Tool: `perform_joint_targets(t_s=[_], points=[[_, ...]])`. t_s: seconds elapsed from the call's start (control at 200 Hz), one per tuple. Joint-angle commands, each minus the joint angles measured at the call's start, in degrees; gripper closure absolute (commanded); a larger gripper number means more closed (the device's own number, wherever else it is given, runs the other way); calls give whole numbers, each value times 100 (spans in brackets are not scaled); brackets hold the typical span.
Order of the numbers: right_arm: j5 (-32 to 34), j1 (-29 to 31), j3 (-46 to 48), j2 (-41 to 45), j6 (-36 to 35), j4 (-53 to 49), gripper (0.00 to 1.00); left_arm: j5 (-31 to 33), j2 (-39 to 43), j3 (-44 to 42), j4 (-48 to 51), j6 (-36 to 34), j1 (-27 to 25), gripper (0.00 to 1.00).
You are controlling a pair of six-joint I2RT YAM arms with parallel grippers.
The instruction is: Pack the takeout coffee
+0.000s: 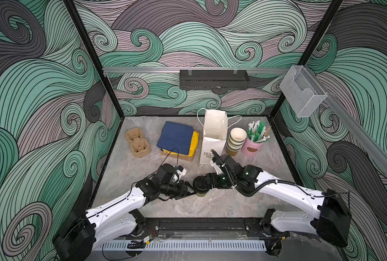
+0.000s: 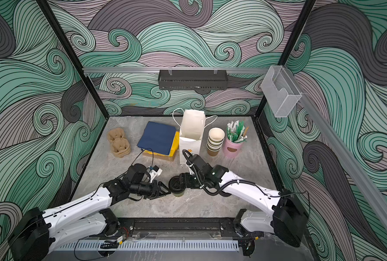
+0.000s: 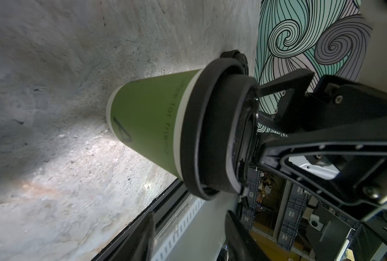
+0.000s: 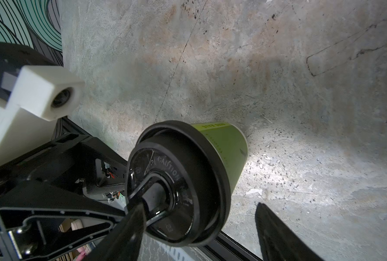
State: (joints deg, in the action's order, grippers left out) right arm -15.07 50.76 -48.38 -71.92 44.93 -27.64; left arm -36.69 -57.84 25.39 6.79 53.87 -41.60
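1. The lidded green paper cup [image 1: 202, 194] stands upright on the grey table [image 1: 222, 205] at front centre, between both grippers and well apart from the white paper bag [image 1: 214, 135] behind it.
2. The left gripper [image 1: 193, 190] has its jaws apart, tips just beside the cup's black lid [image 3: 210, 126]; contact cannot be told.
3. The right gripper [image 4: 200, 204] has its jaws apart, clamping nothing; one of its fingers [image 4: 129, 226] reaches over the lid.

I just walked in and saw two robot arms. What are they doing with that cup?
Both arms reach to one green cup with a black lid, standing near the front of the table. The left gripper is open, its tips close beside the cup. The right gripper is open at the lid. The white paper bag stands farther back, and this cup is not in it yet.
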Motion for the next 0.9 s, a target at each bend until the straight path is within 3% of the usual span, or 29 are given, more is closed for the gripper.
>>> perform_joint_targets(t_s=[0.0, 0.52, 0.891], points=[[5, -23, 83, -24, 7, -22, 23, -137, -179, 18, -317, 44, -40, 47], [49, -27, 245, -61, 68, -73, 24, 171, -507, -60, -578, 203, -40, 55], [153, -23, 338, -46, 130, -119, 25, 597, -819, -25, 141, -31, -32, 62]])
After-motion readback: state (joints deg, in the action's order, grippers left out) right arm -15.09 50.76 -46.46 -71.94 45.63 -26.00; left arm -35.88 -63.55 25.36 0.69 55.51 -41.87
